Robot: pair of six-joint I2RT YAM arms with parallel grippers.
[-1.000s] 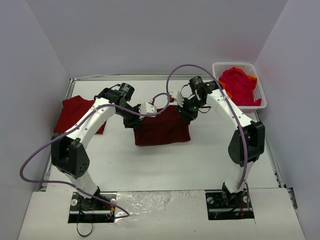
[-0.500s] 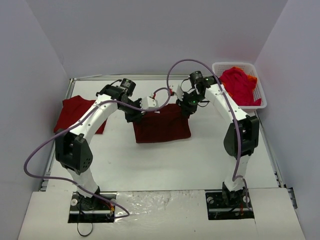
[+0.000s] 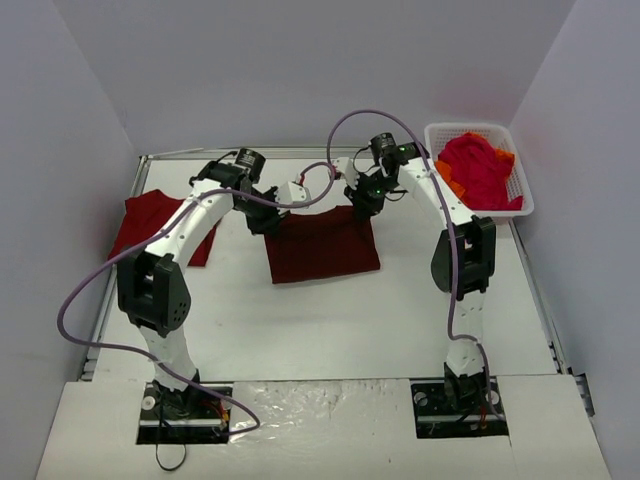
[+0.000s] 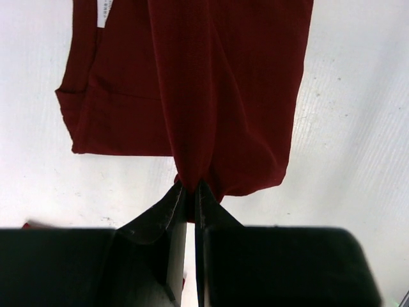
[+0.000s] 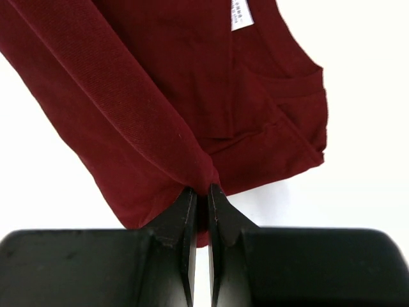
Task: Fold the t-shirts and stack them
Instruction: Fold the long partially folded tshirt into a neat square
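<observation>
Left gripper [image 4: 190, 189] and right gripper [image 5: 200, 190] pinch maroon t-shirt [image 3: 322, 250] at its far edge, long axis left-right.

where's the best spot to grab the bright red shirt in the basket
Probably the bunched fold at the top of the bright red shirt, coming straight down from above: it lies in a crumpled heap, and the walls of the white basket block any sideways approach. The right gripper, shut on the maroon shirt, must let go first.
</observation>
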